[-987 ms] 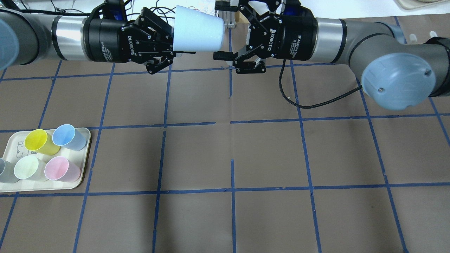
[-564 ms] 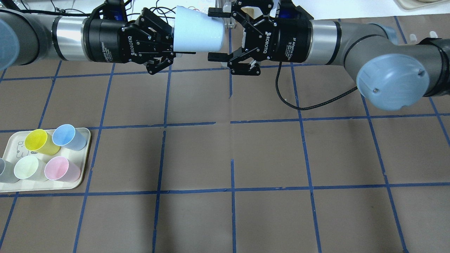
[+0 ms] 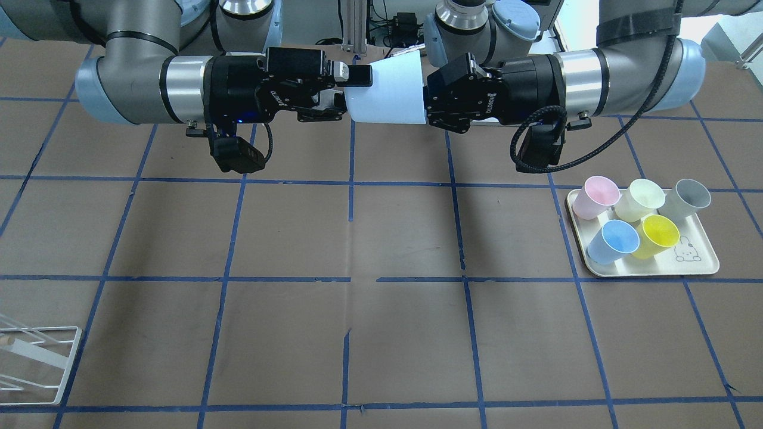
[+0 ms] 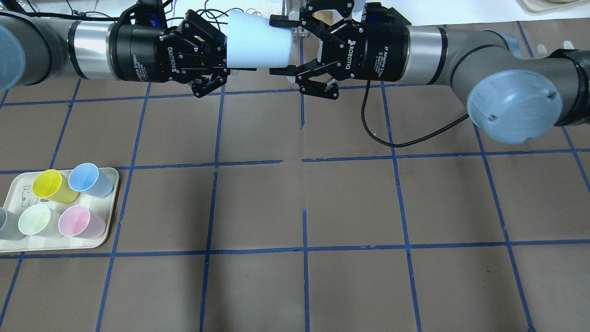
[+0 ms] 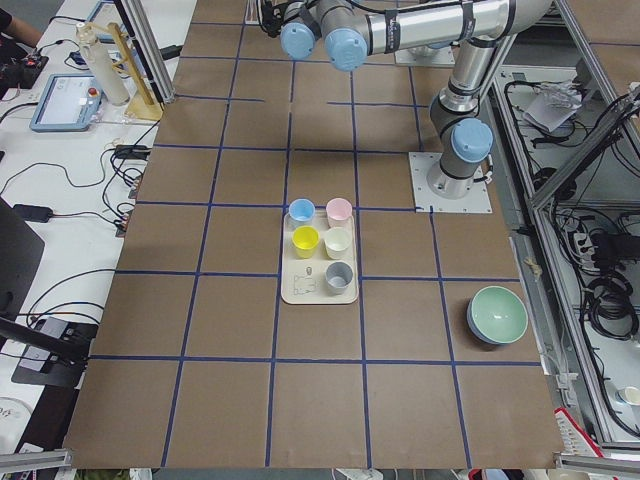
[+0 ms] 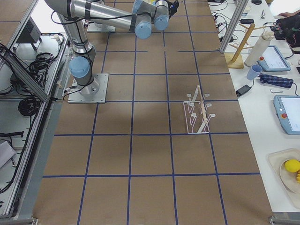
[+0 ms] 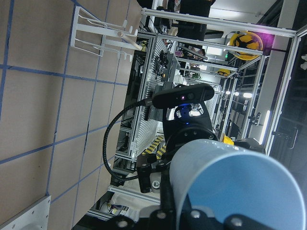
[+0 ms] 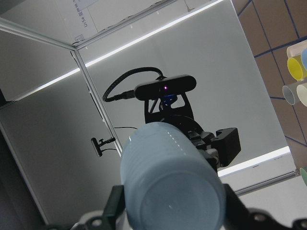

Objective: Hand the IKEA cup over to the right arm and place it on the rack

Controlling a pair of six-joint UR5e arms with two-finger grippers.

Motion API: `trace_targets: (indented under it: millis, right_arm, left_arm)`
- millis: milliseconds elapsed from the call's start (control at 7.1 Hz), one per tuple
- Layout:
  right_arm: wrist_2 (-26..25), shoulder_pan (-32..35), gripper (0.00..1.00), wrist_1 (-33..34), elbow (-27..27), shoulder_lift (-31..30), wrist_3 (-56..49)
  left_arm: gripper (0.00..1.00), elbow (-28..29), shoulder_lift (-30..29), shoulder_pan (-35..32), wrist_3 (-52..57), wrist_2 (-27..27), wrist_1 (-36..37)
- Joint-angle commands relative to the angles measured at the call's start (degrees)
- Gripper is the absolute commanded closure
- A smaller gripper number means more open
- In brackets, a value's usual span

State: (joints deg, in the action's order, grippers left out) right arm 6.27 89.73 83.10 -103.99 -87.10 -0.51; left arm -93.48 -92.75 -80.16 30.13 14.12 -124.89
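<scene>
The IKEA cup (image 4: 260,44), pale sky-blue, is held on its side high above the table's far edge; it also shows in the front view (image 3: 387,95). My left gripper (image 4: 230,62) is shut on the cup's rim end. The cup's base points at my right gripper (image 4: 274,45), which is closed on it, its two fingers gripping the base end. The right wrist view shows the cup's base (image 8: 172,191) close up. The white rack (image 6: 199,112) stands far off on the table's right part, and also shows in the front view (image 3: 36,357).
A cream tray (image 4: 108,207) at the near left holds several cups, among them a deeper blue cup (image 4: 87,179) and a grey cup (image 3: 688,199). A green bowl (image 5: 498,315) sits near the table's left end.
My right gripper has moved left toward the cup; its fingers have now closed on the cup's base end. My left gripper and the cup have stayed in place.
</scene>
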Motion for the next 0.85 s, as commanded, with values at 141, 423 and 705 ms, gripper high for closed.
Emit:
trace_targets:
  millis: [141, 423, 705]
  right_arm:
    - [-0.56, -0.87, 1.00, 0.14, 0.11, -0.08, 0.51]
    - [-1.00, -3.75, 1.00, 1.18, 0.11, -0.17, 0.77]
    - [-1.26, -8.76, 1.00, 1.37, 0.19, -0.70, 1.12]
  left_arm:
    - [0.00, 0.67, -0.06, 0.09, -3.05, 0.12, 0.00]
    - [0.00, 0.76, -0.23, 0.18, -3.06, 0.21, 0.09]
    - [0.00, 1.20, -0.15, 0.18, -7.41, 0.91, 4.18]
